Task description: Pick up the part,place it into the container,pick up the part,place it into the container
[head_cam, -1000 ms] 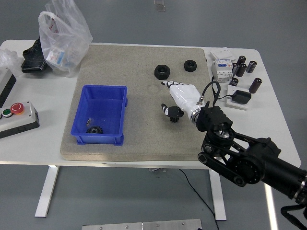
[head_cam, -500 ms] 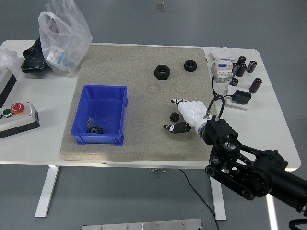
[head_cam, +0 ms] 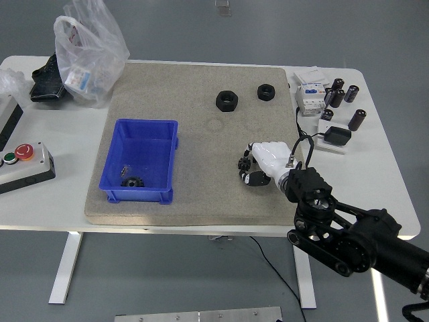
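Head view: right hand curling onto small black gear mid-mat.
Fingers look wrapped but grip unconfirmed; we'd seat thumb under it before lifting, then carry left to blue bin, which already holds one gear.

White table on grey floor.

small black gear | on mat, apparently touching fingertips | blue bin upright, left
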You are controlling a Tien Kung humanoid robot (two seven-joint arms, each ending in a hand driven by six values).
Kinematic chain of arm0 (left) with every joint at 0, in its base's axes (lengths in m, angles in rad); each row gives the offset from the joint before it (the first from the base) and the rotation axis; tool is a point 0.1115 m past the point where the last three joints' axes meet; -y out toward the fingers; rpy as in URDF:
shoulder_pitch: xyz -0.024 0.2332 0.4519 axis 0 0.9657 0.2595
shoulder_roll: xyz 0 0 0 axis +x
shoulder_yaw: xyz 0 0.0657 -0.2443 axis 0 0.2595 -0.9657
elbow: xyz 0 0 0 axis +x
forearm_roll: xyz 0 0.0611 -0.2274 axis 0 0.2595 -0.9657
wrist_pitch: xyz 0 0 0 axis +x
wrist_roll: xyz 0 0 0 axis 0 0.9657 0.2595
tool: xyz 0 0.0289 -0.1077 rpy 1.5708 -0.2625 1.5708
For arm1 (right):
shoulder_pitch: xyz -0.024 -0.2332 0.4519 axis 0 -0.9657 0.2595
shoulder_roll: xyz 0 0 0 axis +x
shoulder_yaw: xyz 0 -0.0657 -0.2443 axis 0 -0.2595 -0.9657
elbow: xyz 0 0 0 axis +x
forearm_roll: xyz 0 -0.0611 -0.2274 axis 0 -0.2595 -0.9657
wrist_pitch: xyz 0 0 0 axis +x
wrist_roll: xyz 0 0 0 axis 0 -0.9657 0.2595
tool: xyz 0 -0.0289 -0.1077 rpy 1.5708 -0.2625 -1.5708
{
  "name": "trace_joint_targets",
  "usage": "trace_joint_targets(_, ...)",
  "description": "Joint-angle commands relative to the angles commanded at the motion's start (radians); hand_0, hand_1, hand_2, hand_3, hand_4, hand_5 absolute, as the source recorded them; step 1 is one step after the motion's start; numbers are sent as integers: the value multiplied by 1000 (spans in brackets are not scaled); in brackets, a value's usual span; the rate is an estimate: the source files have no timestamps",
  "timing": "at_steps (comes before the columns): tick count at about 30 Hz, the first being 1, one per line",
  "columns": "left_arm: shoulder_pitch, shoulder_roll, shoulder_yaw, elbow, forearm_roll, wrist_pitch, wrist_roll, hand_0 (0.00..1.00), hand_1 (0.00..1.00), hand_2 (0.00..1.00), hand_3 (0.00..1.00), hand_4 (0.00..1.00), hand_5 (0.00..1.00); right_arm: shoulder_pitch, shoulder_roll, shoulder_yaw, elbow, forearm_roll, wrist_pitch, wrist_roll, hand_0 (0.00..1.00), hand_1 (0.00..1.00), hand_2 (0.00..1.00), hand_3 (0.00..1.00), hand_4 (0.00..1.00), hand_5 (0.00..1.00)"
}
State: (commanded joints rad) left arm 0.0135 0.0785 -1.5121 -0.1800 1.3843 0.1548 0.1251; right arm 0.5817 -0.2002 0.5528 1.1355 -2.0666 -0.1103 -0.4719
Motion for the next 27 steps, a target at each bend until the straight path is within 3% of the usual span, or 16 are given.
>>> trace_joint_targets(3,-1,0,2,0,-2,0,-1,656,595,589,666,645,231,0,1,-3,-3,3,-16,15,300,513,398,517,14,108)
trace_joint_targets(4,-1,0,3,0,-3,0,-2,656,595,589,666,646,232,1,1,-5,-3,5,-24,21,293,489,310,385,24,45)
trace_joint_targets(9,-2,1,6,0,-6,1,-3,656,595,589,666,646,232,11,0,-13,-1,13,-66,53,293,489,310,385,24,45)
trace_joint_targets(10,-2,1,6,0,-6,1,-3,656,595,589,666,646,232,14,1,-14,0,15,-74,59,288,473,290,333,13,62)
trace_joint_targets(12,-2,1,4,0,-5,1,-2,656,595,589,666,646,232,24,2,-20,3,21,-91,72,288,473,290,333,13,62)
trace_joint_targets(17,-3,3,5,0,-6,1,-1,656,595,589,666,646,232,79,12,-61,18,36,-129,100,277,463,283,316,14,72)
trace_joint_targets(21,-3,4,6,0,-7,1,0,656,595,589,666,646,232,143,39,-123,41,52,-144,112,277,463,283,316,14,72)
trace_joint_targets(27,-4,7,10,0,-9,1,3,656,595,589,666,646,232,246,114,-233,83,82,-143,115,274,460,280,315,12,65)
